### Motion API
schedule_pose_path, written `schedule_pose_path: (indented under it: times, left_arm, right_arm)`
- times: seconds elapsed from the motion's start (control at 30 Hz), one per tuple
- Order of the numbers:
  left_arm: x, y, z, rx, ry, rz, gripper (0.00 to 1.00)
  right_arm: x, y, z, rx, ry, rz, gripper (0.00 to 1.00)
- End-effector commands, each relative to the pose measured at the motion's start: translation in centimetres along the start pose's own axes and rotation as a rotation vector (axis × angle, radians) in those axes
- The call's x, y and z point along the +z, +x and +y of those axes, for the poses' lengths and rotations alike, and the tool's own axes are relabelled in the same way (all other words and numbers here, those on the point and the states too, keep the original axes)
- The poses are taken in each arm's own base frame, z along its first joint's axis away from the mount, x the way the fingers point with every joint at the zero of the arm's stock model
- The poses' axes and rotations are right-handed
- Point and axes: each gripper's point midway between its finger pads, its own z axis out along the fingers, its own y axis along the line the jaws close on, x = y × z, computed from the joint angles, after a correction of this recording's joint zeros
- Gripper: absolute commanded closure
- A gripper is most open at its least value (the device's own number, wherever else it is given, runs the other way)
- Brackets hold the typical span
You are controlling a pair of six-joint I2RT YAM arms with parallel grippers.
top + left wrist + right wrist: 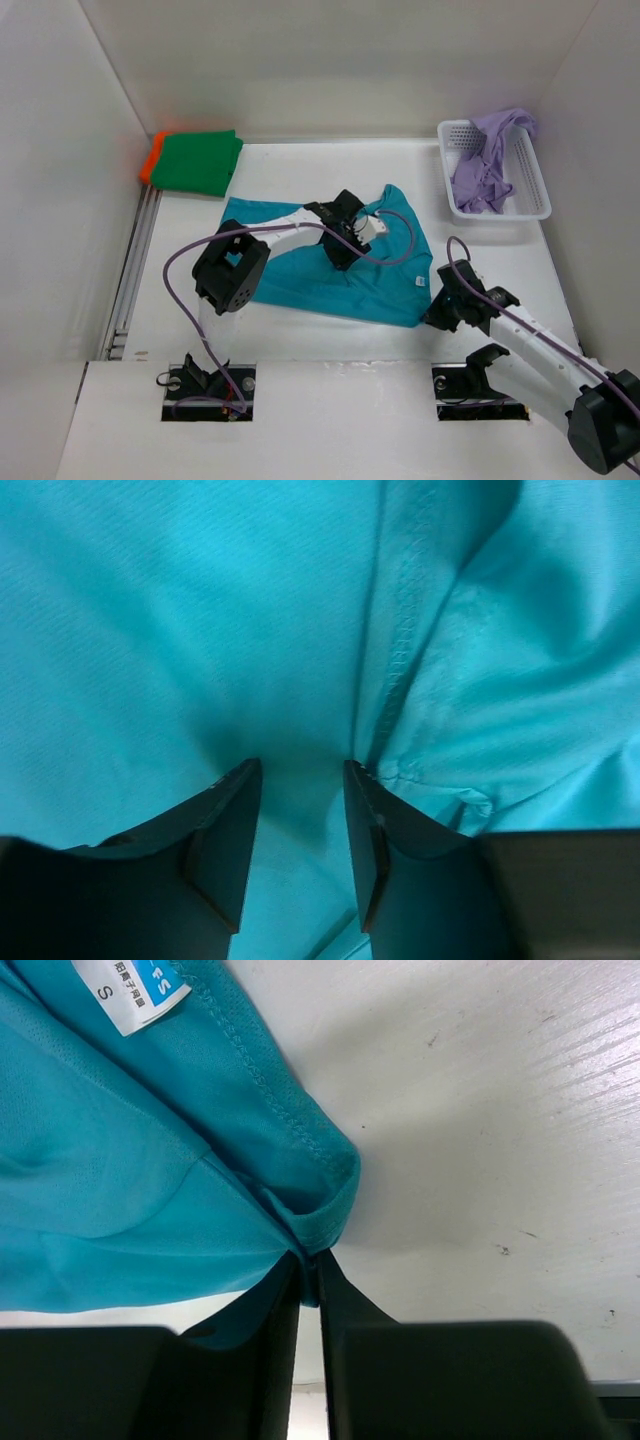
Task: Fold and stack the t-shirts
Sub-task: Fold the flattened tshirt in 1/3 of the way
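White plastic mesh basket (452, 135) at the far right of the white desk (330, 335), close to the wall. Along the desk's left edge, a metal rail (135, 270).

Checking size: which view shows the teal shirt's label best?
Right wrist: the label sits close, its S readable. Top external shows only a tiny white patch on the teal shirt; left wrist shows just cloth.

Light: bright, even, overhead; walls (330, 60) slightly washed out.
Shadows: soft; darkest between the fingers (225, 830).
Focus: teal shirt (150, 630) sharp; near fingers blurred.
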Motion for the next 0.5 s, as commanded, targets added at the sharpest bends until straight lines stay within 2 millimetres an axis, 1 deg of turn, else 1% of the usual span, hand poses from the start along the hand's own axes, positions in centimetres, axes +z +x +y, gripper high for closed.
schedule_pose_path:
  times: [0.0, 0.07, 0.13, 0.2, 0.27, 0.33, 0.4, 0.47]
  left_arm:
    - [-3.3, -3.3, 1.6, 0.022, -0.076, -0.101, 0.6]
    - [-3.8, -3.5, 1.6, 0.024, -0.078, -0.11, 0.55]
    - [-4.9, -4.0, 1.6, 0.024, -0.085, -0.132, 0.52]
    - [-6.7, -4.5, 1.7, 0.021, -0.097, -0.16, 0.5]
    - [-9.0, -4.5, 2.3, 0.007, -0.114, -0.182, 0.49]
    - [-11.4, -3.9, 3.5, -0.018, -0.139, -0.197, 0.47]
    - [-13.6, -2.7, 5.4, -0.058, -0.175, -0.202, 0.46]
    - [-14.9, -0.9, 7.3, -0.103, -0.207, -0.19, 0.45]
  right_arm:
    - [-0.1, -0.8, 0.7, -0.002, -0.018, -0.034, 0.82]
    - [-0.1, -0.8, 0.6, -0.002, -0.016, -0.034, 0.76]
    - [-0.3, -0.9, 0.6, -0.005, -0.014, -0.044, 0.7]
    - [-0.7, -1.1, 0.7, -0.008, -0.013, -0.052, 0.64]
    - [-1.7, -1.4, 0.9, -0.02, -0.011, -0.064, 0.62]
    - [-3.1, -1.9, 1.0, -0.04, -0.002, -0.081, 0.58]
    - [-4.3, -2.1, 0.9, -0.076, 0.016, -0.082, 0.55]
    - [-5.2, -2.2, 0.6, -0.116, 0.037, -0.065, 0.52]
